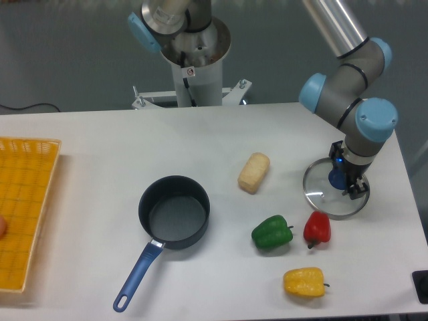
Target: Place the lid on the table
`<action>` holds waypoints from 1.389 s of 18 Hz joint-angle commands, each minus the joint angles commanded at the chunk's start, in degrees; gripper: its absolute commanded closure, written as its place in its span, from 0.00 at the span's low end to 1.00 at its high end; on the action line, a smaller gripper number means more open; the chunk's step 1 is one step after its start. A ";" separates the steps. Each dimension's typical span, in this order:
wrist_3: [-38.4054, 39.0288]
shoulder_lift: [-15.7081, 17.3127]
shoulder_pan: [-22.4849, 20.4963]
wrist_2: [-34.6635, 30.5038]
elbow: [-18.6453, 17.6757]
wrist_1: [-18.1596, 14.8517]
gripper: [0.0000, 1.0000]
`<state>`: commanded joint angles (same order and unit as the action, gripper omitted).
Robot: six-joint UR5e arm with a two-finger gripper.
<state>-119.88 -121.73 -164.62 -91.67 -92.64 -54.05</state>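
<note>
The lid (319,194), clear glass with a metal rim and a blue knob (336,178), lies flat on the white table (100,147) at the right side. My gripper (346,176) hangs directly over the knob, with its dark fingers (359,192) standing on either side of it and slightly apart from it. The jaws look open, and the knob shows between them.
A red pepper (317,227) lies just below the lid, a green pepper (271,232) to its left and a yellow pepper (303,281) near the front edge. There is a bread roll (253,172), a dark blue saucepan (173,212) and a yellow mesh tray (23,210) at the left.
</note>
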 joint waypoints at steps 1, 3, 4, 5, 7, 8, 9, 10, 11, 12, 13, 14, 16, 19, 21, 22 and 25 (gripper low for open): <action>0.00 0.00 0.00 0.00 0.00 0.00 0.31; 0.00 0.00 0.00 0.00 0.00 0.00 0.31; 0.00 0.00 0.00 0.00 -0.09 0.00 0.31; 0.00 0.00 0.00 0.00 -0.09 0.00 0.31; 0.00 -0.09 0.09 0.00 -0.09 0.00 0.31; 0.00 -0.09 0.09 0.00 -0.17 0.00 0.31; 0.00 -0.17 0.09 0.00 -0.26 0.00 0.31; 0.09 -0.18 0.09 0.00 -0.35 0.00 0.31; 0.09 -0.26 0.09 0.00 -0.44 0.00 0.30; 0.09 -0.35 0.09 0.00 -0.44 0.00 0.30; 0.09 -0.35 0.09 0.00 -0.44 0.00 0.29; 0.09 -0.44 0.09 0.00 -0.44 0.00 0.29; 0.09 -0.44 0.09 0.00 -0.44 0.09 0.29; 0.09 -0.53 0.09 0.00 -0.44 0.09 0.29; 0.09 -0.53 0.09 0.00 -0.44 0.09 0.29; 0.09 -0.53 0.09 0.00 -0.44 0.09 0.29; 0.09 -0.62 0.09 0.00 -0.44 0.09 0.29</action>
<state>-119.79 -122.34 -164.53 -91.67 -93.08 -53.96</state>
